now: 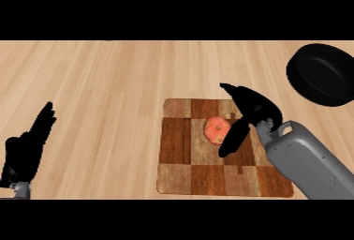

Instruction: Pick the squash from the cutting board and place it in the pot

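An orange squash [216,129] lies on the wooden cutting board [200,173], near the board's upper middle. My right hand [254,107] hovers at the squash's right side, fingers straight and spread, with the fingers pointing up-left and the thumb [232,140] reaching down beside the squash. It is open and holds nothing. The black pot [323,74] stands at the far right, past the board's upper right corner. My left hand [27,143] rests open at the left edge, fingers up.
The light wooden counter [104,84] spreads around the board. The grey right forearm [307,161] covers the board's right edge. Bare counter lies between the board and the pot.
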